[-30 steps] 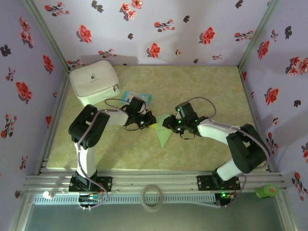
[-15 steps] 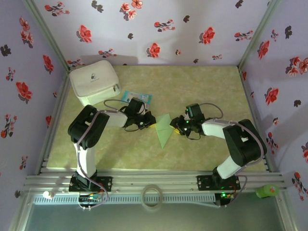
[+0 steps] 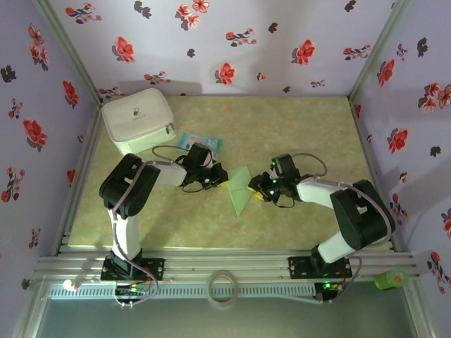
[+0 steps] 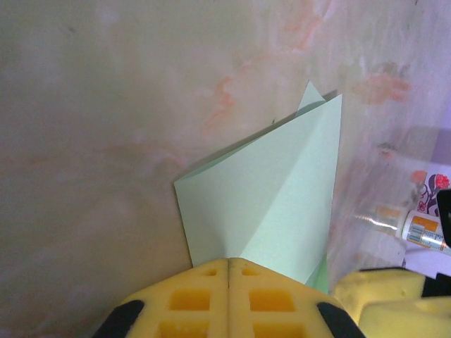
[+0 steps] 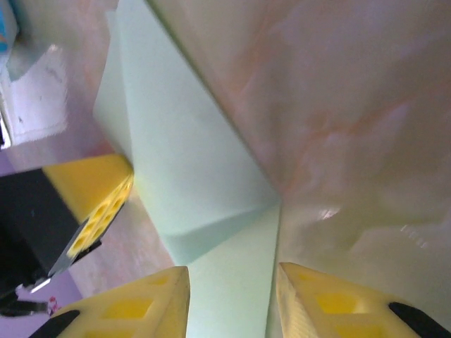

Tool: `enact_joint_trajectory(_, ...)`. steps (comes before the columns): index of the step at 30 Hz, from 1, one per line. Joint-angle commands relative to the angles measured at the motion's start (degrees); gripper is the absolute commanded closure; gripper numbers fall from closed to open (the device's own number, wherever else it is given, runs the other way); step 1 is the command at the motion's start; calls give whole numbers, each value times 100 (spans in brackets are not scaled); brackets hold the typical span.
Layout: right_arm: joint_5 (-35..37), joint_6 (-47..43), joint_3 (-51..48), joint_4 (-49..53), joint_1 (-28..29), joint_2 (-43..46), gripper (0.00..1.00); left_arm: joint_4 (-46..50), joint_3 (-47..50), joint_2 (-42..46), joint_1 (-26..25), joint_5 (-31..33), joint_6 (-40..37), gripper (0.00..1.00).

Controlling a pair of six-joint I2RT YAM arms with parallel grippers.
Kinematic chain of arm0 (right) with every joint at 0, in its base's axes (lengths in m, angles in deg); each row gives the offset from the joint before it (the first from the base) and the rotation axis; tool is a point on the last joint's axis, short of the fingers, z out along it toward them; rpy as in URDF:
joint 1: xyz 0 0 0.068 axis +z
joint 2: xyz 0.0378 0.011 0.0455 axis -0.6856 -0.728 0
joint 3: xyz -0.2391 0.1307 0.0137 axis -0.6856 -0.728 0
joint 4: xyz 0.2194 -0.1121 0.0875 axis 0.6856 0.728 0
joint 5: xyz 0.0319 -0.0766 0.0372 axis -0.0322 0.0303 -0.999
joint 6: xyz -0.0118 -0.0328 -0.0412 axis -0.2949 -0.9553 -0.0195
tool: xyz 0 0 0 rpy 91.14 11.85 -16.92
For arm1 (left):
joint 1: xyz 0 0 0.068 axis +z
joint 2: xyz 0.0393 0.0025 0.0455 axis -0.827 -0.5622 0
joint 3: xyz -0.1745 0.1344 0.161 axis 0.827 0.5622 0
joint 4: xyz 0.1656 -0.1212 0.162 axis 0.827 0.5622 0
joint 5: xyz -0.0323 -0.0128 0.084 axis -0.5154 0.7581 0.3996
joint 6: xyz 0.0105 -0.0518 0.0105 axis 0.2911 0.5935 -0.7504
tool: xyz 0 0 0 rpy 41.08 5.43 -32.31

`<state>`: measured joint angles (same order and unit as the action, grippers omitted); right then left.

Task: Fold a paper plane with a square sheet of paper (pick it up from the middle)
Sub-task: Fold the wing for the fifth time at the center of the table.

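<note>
Since a second ago my right claw [image 3: 262, 189] has slid off the paper [image 3: 239, 189] to its right edge; the left claw [image 3: 220, 177] hasn't budged. On the table [image 3: 303, 127] the paper sits mid-frame in the top view, folded to a down-pointing tip, between both claws. Light, limp, easily creased, I judge; best gripped at a folded edge. Left claw is clamped on its left edge; right claw's jaws stand apart, astride the right edge.

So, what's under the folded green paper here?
Marbled tabletop shows all around the folded green paper, whose top flap covers a lower layer. The surface directly beneath is hidden. Left jaws are shut on one edge; right jaws stand open astride another.
</note>
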<state>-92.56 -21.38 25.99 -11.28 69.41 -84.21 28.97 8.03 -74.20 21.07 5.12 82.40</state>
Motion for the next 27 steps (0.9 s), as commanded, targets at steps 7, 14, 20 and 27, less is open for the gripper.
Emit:
enact_joint_trajectory(7,-146,525,-322,-204,296,-15,62,696,9,14,88,91,-230,95)
enact_joint_trajectory(14,-207,610,-384,-692,348,-116,61,537,44,-17,94,14,-134,95)
enact_joint_trajectory(20,-364,700,-219,-1091,349,-342,62,522,2,-28,96,-11,-101,95)
enact_joint_trajectory(27,-154,538,-266,-1233,310,-134,61,548,9,-23,97,-29,-131,95)
